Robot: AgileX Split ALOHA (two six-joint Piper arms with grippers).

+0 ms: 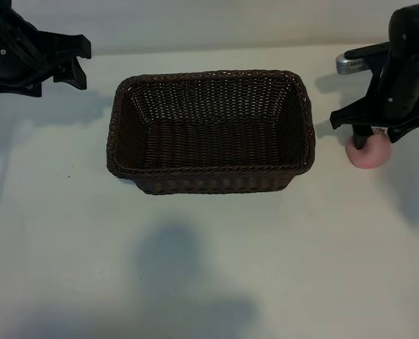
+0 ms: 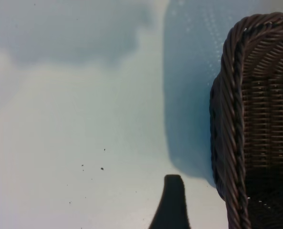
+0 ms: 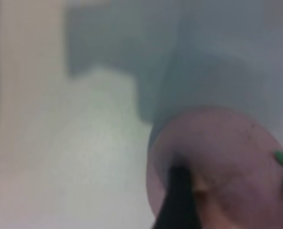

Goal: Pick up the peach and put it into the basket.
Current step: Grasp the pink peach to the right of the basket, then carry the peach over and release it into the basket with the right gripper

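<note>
The pink peach (image 1: 370, 154) lies on the white table to the right of the basket, and it fills the near part of the right wrist view (image 3: 227, 162). My right gripper (image 1: 368, 138) is lowered straight onto the peach and touches its top. The dark brown woven basket (image 1: 209, 169) stands in the middle of the table with nothing in it. Its braided corner (image 2: 232, 119) shows in the left wrist view. My left gripper (image 1: 71, 67) stays parked at the far left, open, with nothing between its jaws.
A small silver-grey piece is fixed to the right arm at the back right. A gap of bare white table (image 1: 329, 162) separates the peach from the basket's right wall. The near half of the table (image 1: 209, 268) carries only shadows.
</note>
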